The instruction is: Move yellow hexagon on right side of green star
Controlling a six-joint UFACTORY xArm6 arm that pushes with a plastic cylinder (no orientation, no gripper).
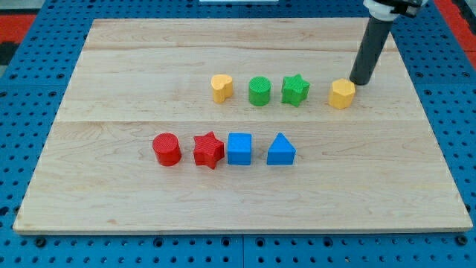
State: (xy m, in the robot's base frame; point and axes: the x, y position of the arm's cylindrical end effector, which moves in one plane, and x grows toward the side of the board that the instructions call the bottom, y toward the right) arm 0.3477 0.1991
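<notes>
Judged the yellow hexagon (342, 94), right of the green star (294, 90) with a gap, light, stiff, slidey on the worktop (223, 201); no hand, tip (361, 80) beside its far-right face.

A pale wooden bench (238, 197) fills most of the frame, built of wide planks whose seams run from the view's left to the view's right. Its grain is light and even, and soft, flat light falls on it with only faint shadows. Around it on every side lies a blue pegboard (30, 112) dotted with regular dark holes. At the upper left corner of the frame a red patch (22, 26) shows, and another red patch (455, 18) sits at the upper right.
</notes>
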